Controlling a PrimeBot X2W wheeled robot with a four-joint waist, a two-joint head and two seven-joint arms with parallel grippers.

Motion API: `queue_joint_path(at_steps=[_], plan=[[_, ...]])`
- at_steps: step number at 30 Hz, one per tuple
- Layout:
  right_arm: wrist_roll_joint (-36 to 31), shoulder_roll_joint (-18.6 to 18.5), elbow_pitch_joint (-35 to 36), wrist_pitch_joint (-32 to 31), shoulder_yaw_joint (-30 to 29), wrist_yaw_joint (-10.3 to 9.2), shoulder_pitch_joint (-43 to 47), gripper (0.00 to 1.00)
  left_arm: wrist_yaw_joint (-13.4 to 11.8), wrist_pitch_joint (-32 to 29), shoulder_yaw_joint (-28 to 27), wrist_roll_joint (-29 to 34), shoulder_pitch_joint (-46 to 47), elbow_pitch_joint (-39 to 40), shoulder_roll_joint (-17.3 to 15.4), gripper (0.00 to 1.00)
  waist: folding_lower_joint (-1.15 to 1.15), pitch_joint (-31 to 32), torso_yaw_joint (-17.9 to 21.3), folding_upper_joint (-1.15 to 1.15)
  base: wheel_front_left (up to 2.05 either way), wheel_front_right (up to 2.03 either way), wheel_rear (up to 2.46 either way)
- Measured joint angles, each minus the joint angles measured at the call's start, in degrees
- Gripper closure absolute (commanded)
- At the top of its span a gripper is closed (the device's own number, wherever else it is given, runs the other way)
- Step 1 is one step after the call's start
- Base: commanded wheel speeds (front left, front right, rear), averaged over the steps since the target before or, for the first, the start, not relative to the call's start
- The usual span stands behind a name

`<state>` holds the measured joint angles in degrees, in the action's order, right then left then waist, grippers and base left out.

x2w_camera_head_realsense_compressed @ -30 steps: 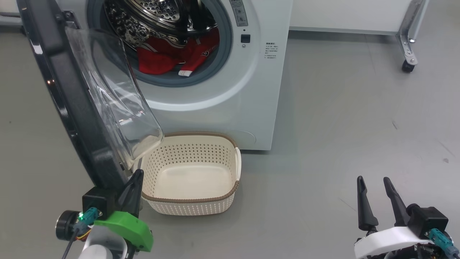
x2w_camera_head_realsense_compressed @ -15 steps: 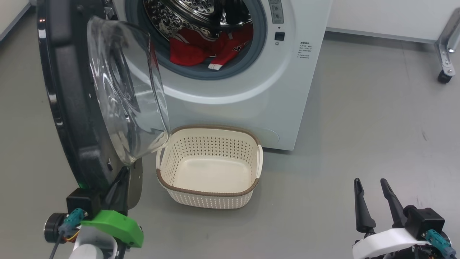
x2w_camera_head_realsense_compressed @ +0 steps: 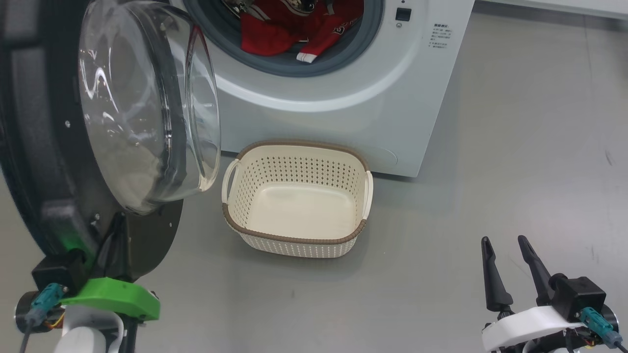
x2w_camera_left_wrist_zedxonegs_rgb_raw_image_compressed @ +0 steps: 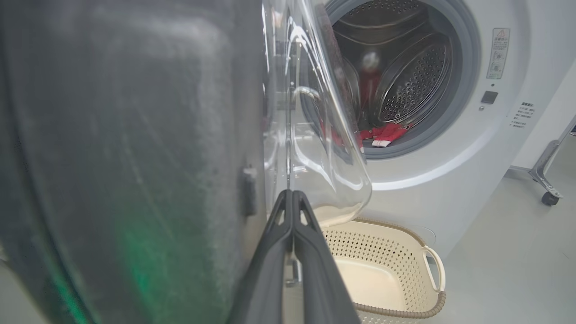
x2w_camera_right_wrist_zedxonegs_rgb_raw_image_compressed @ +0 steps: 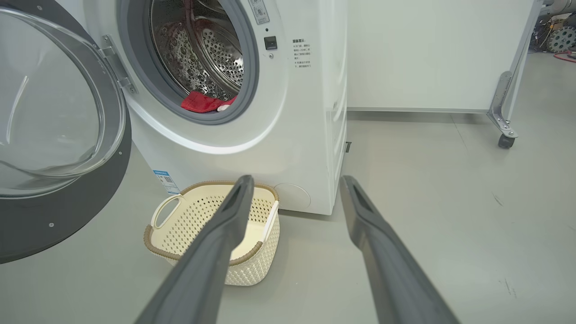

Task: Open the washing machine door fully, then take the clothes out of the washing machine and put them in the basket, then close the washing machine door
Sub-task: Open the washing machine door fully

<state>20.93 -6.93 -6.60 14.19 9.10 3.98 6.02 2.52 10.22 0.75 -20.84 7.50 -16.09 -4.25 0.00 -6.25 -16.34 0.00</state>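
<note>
The left fingers [x2w_camera_left_wrist_zedxonegs_rgb_raw_image_compressed: 302, 225] are pressed flat together with nothing showing between them. They lie along the inner side of the washing machine door [x2w_camera_head_realsense_compressed: 34, 147], low on it, with the tips just beside the bottom of its clear glass bowl [x2w_camera_head_realsense_compressed: 137, 108] (whether they actually touch the door, the views do not settle). The door stands swung out from the washing machine [x2w_camera_head_realsense_compressed: 343, 113], its black rim towards the left arm and the bowl bulging towards the basket [x2w_camera_head_realsense_compressed: 294, 239].

The right fingers [x2w_camera_head_realsense_compressed: 493, 279] stand wide apart and hold nothing. They point up the head view over bare grey floor [x2w_camera_head_realsense_compressed: 490, 147], well apart from the basket and off to its right.

The clothes [x2w_camera_head_realsense_compressed: 284, 29] lie inside the drum at the bottom of the round opening, a red heap with one white cuff [x2w_camera_head_realsense_compressed: 306, 57] drooping onto the grey gasket. The basket sits on the floor just in front of the machine, below that opening and right beside the door's lower edge, its cream bottom showing.
</note>
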Motion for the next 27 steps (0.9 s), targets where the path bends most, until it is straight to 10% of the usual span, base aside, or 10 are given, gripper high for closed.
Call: queue_joint_path(at_steps=[27], plan=[[-1.46, -3.01, 1.66, -0.26, -0.59, 0.07, -4.49, 0.00, -1.80, 2.47, -12.54, -7.68, 3.95, -1.86, -2.72, 1.00, 0.00, -11.58, -1.97, 0.00, 0.00, 0.00, 0.00]])
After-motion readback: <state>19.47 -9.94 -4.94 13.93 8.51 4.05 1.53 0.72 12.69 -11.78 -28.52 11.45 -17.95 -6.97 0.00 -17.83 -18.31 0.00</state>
